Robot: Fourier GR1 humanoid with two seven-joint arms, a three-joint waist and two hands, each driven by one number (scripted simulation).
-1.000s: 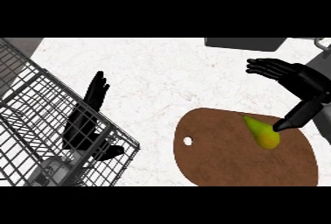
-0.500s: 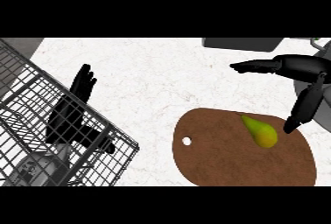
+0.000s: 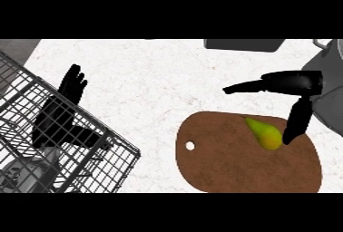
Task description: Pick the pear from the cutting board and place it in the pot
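Note:
A yellow-green pear (image 3: 264,133) lies on the brown oval cutting board (image 3: 227,167) at the lower right. My right hand (image 3: 289,84) hovers just above and to the right of the pear, open, fingers stretched left over the counter and the thumb pointing down beside the pear's right side. The grey pot (image 3: 327,81) shows partly at the right edge, behind that hand. My left hand (image 3: 61,111) is open, fingers up, behind the wire rack at the left.
A wire dish rack (image 3: 47,149) fills the lower left. A dark grey object (image 3: 244,44) sits at the top edge. White speckled counter (image 3: 154,86) lies between the rack and the board.
My right hand has dropped lower and closer to the pear, its thumb now beside it. The left hand has shifted slightly left behind the rack. The pear has not moved.

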